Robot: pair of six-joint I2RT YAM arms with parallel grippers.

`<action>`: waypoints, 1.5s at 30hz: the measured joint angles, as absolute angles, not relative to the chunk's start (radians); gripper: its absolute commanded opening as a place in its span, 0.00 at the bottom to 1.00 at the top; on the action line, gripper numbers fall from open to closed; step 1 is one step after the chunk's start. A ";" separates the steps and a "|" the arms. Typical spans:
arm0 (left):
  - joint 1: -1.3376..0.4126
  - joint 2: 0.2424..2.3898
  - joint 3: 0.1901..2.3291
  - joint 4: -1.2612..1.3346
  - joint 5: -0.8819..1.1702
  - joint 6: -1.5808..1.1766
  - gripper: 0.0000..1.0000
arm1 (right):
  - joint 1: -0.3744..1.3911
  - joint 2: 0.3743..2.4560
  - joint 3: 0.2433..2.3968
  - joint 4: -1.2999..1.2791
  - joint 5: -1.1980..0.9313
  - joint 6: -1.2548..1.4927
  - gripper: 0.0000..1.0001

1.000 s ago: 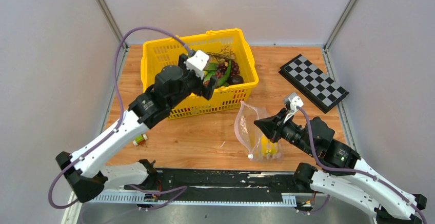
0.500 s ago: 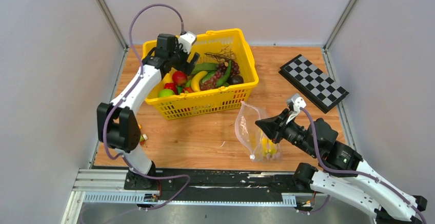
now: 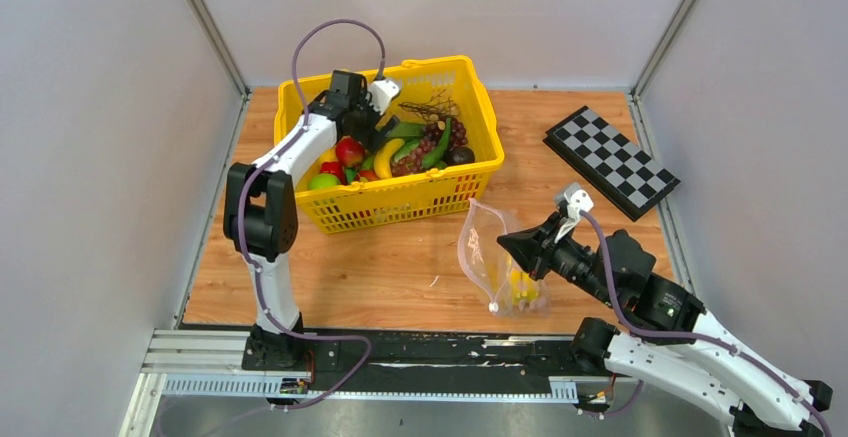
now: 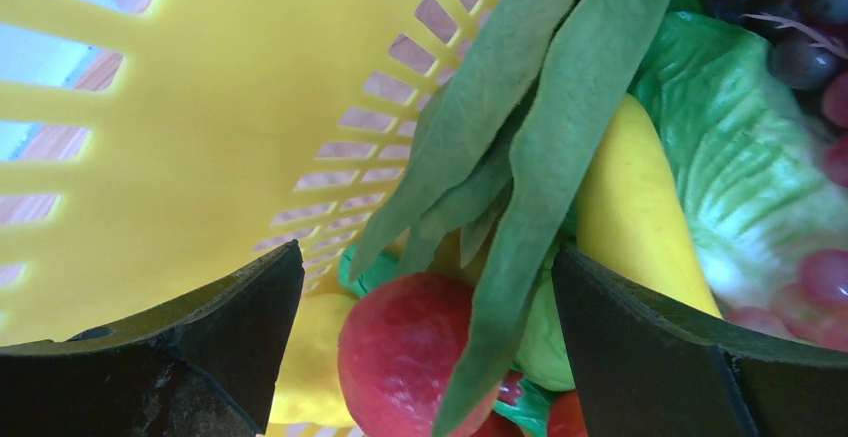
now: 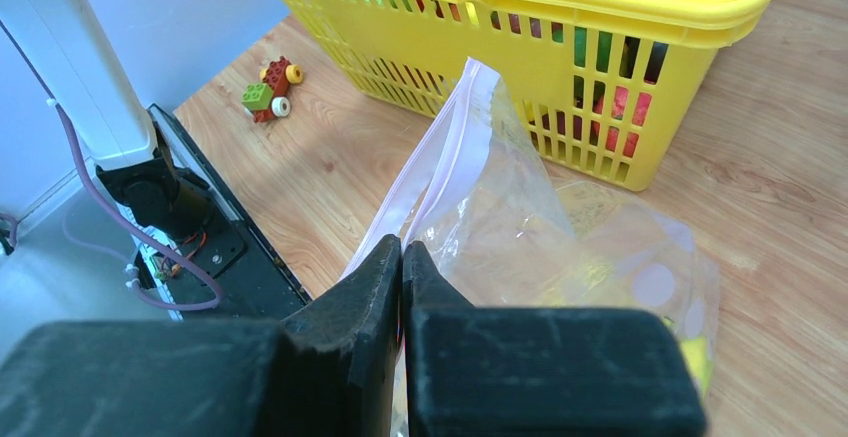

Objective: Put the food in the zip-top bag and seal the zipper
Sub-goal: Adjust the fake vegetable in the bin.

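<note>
Right fingers (image 3: 515, 245) (image 5: 350, 327), in front of the yellow basket (image 3: 440, 193) off its right front corner: clenched tight on the open edge of the bag (image 3: 492, 257) (image 5: 560, 227). The film is pinched flat between them.

Bag: clear, dotted, held up on edge just in front of the basket, its lower end resting on the worktop (image 3: 390, 267). The zipper (image 3: 463, 252) (image 5: 420, 172) runs as a pale pink strip up from the pinch toward the basket wall. Something yellow (image 3: 520, 287) lies inside the bag's low end.

Small cluster of toy bricks (image 5: 268, 87) on the worktop, off the basket's left front corner.

Inside the basket: red apple (image 3: 349, 150) (image 4: 400, 357), banana (image 3: 385, 157) (image 4: 630, 207), green apple (image 3: 322, 181), grapes (image 3: 430, 142), green pods (image 4: 540, 157), lettuce leaf (image 4: 750, 187).

Left fingers (image 3: 385, 127) (image 4: 230, 327), low inside the basket near its back left corner: spread wide, grasping nothing. The pods and the red apple sit in the gap between them, just below.

Checkerboard (image 3: 610, 162) lies flat to the right of the basket, well apart from it.
</note>
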State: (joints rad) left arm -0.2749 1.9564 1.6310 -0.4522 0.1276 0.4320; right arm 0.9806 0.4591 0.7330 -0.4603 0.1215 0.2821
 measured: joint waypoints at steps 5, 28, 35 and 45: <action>-0.275 2.008 1.662 -0.446 0.123 0.472 1.00 | 0.981 0.481 0.733 -0.461 0.122 0.270 0.06; -0.273 1.785 1.504 -0.408 0.232 0.446 0.01 | 0.981 0.484 0.733 -0.459 0.129 0.270 0.06; -0.279 1.682 1.444 -0.399 0.234 0.434 0.00 | 0.981 0.454 0.733 -0.459 0.130 0.294 0.05; -0.279 1.523 1.357 -0.394 0.249 0.377 0.00 | 0.981 0.409 0.711 -0.460 0.129 0.337 0.05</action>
